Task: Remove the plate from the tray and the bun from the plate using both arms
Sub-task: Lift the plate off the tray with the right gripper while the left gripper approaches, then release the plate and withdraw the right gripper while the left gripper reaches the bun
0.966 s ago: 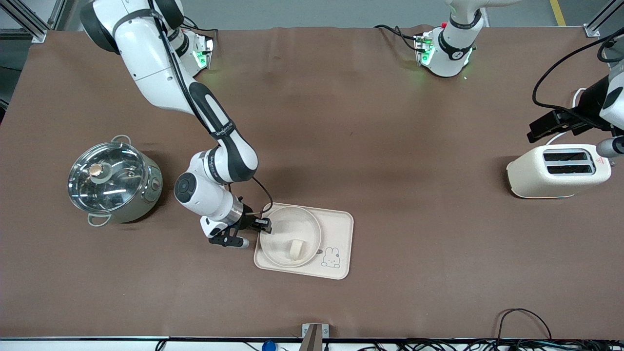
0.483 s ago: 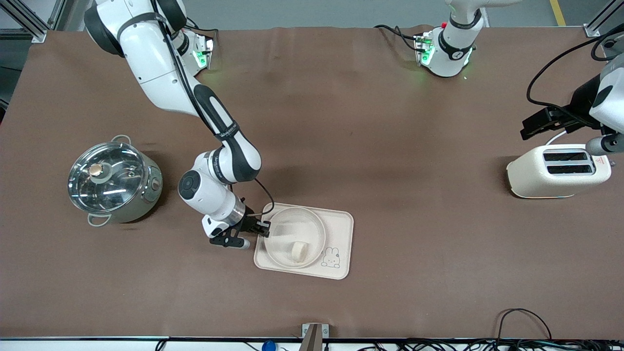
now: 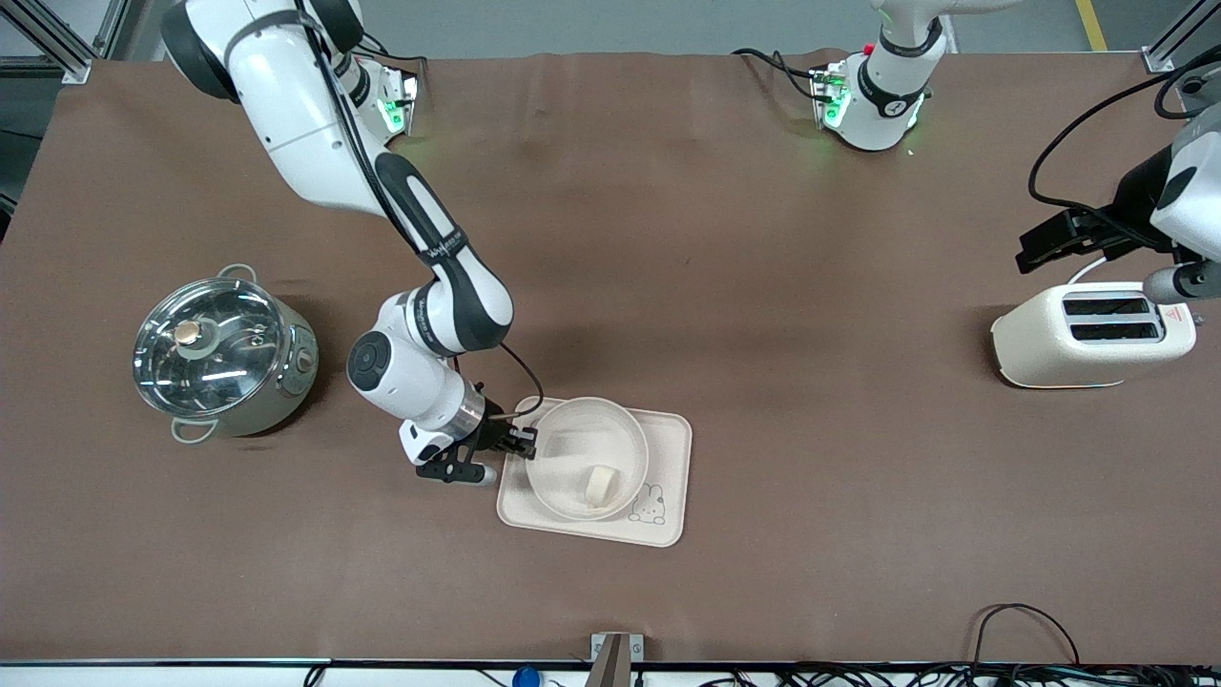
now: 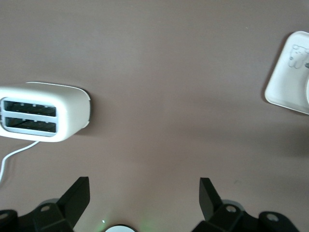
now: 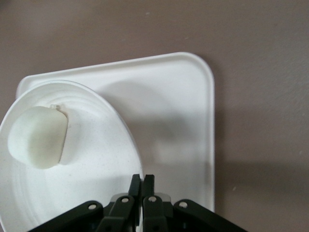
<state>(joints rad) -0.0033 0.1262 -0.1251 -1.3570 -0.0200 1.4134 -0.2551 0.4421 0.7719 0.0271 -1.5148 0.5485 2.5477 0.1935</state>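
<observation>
The round cream plate (image 3: 569,441) is over the rectangular rabbit tray (image 3: 671,441), with the small pale bun (image 3: 601,484) lying on it. My right gripper (image 3: 527,446) is shut on the plate's rim at the edge toward the right arm's end. In the right wrist view the gripper (image 5: 142,180) pinches the plate (image 5: 96,159). There the bun (image 5: 37,137) rests on the plate, which casts a shadow on the tray (image 5: 178,92). My left gripper (image 3: 1028,250) is open and empty in the air above the toaster; it also shows in the left wrist view (image 4: 144,186).
A cream two-slot toaster (image 3: 1092,334) stands at the left arm's end; it also shows in the left wrist view (image 4: 43,112). A steel pot with a glass lid (image 3: 221,351) stands at the right arm's end. Brown cloth covers the table.
My right gripper has carried the plate with the bun a little toward the left arm's end, over the tray. The left gripper has shifted slightly above the toaster.
</observation>
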